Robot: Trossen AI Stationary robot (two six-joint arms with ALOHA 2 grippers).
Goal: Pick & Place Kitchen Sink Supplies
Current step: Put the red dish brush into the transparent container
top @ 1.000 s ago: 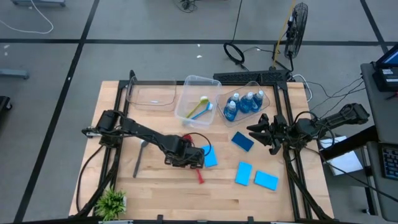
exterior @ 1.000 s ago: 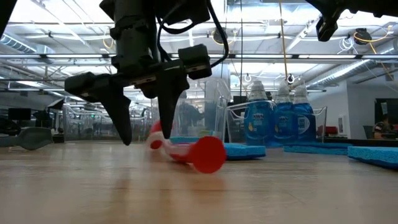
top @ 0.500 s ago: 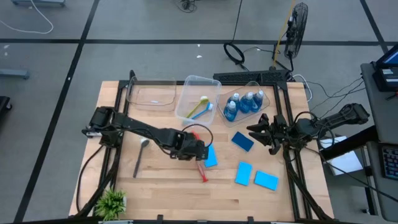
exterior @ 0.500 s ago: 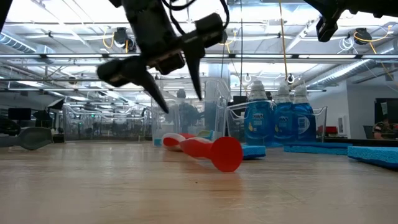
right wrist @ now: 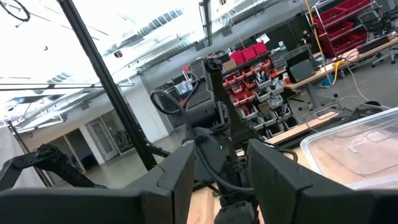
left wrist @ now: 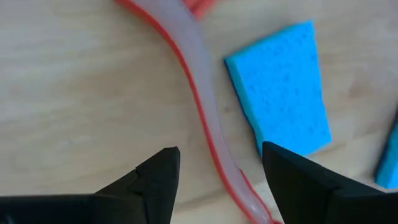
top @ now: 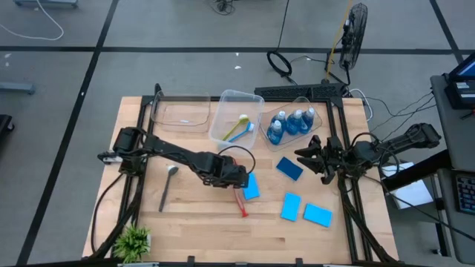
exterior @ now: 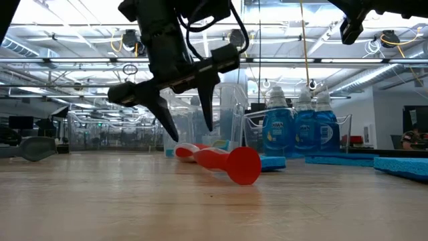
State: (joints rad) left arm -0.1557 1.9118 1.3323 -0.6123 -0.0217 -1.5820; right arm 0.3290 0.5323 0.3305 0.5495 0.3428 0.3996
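- We are holding our left gripper point(top: 236, 178) above the middle of the wooden table point(top: 200, 222), its two dark fingers point(exterior: 162, 114) spread apart and gripping nothing.
- The slim red long-handled brush point(top: 240, 202) is lying flat on the wood just under and beside that gripper; in the left wrist view its pale, red-edged handle point(left wrist: 199, 93) is running between the spread fingers without touching them.
- A flat blue rectangular sponge point(top: 251, 187) is lying right beside the red brush.
- Three more blue sponges are lying apart on the right half of the table: a darker one point(top: 289, 168) and two lighter ones point(top: 291, 207) point(top: 318, 215).
- The four small clear bottles of blue liquid point(top: 291, 123) are standing together in a clear plastic bin point(top: 318, 127) at the far edge.
- The yellow brush and blue brush point(top: 239, 129) are lying in the middle clear bin point(top: 223, 111).
- The grey brush point(top: 168, 187) is lying on the wood at the left.
- We are keeping our right gripper point(top: 306, 157) lifted over the right side, near the darker sponge; its fingers are standing a little apart with nothing between them.
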